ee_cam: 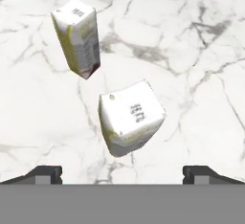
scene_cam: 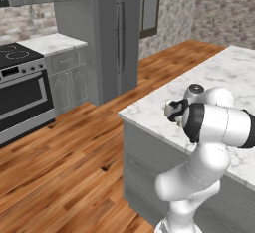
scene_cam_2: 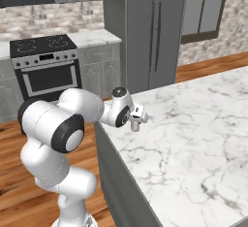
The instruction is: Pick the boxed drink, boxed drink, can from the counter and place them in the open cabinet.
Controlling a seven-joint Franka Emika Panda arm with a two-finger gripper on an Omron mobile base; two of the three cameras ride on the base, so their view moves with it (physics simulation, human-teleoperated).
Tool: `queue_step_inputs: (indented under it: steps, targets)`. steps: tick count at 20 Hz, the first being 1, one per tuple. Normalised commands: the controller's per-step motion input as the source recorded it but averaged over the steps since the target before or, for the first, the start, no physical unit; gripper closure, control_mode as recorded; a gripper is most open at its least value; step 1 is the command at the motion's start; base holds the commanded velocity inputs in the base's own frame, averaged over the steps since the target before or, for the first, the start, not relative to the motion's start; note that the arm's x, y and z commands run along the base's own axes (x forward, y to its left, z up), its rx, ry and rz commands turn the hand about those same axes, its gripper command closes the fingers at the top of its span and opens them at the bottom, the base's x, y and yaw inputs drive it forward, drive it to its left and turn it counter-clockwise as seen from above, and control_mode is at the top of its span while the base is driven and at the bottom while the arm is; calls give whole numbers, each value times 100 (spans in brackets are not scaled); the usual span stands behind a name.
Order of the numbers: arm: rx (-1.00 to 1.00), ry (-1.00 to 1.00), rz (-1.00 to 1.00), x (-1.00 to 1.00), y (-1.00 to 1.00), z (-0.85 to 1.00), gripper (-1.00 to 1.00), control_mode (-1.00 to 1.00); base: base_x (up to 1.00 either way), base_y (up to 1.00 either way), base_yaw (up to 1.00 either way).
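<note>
**Hand poised over the cartons**

I have the hand (ee_cam: 122, 173) spread wide and empty, looking straight down so its fingers can straddle a carton. The nearer boxed drink (ee_cam: 130, 117) stands just ahead of the fingertips on the counter (ee_cam: 201, 74); the farther boxed drink (ee_cam: 77, 36) sits beyond it, apart.

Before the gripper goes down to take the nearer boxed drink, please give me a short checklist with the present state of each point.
1. Gripper open: ok, tips stand wide apart.
2. Nearer boxed drink between the tips' line: ok, roughly centred.
3. Farther boxed drink apart from it: ok, clear gap.
4. Nothing held yet: ok.
5. Both cartons standing on the counter: ok.
6. Can located: cannot tell.
</note>
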Motion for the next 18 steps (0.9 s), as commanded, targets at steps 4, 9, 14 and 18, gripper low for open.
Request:
queue_step_inputs:
  steps: [4, 9, 14, 18]
  targets:
    - [0, 0, 0, 14, -5, -3, -100, -100, 0, 0, 0]
    - [0, 0, 0, 14, -4, -5, -100, -100, 0, 0, 0]
    - [1, 0, 0, 17, -4, -11, -100, -100, 0, 0, 0]
    - [1, 0, 0, 14, -5, -9, -100, -100, 0, 0, 0]
